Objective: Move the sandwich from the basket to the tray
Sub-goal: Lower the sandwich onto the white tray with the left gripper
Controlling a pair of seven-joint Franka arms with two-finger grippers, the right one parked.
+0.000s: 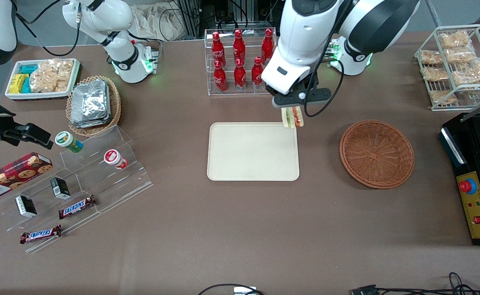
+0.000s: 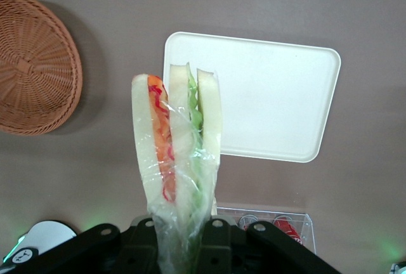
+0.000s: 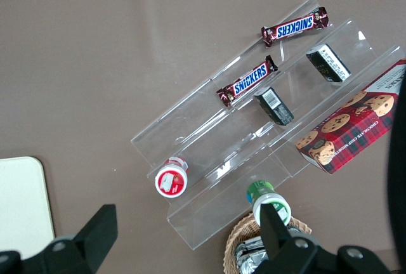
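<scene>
The table (image 1: 240, 229) is evenly lit from overhead; soft shadows are cast beside the basket (image 1: 377, 153); the wrapped sandwich (image 2: 177, 160) is slightly blurred

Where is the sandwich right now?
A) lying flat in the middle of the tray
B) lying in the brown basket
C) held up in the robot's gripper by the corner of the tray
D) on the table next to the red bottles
C: the gripper is shut on the sandwich, holding it up over a corner of the tray, while the basket has nothing in it.
</scene>
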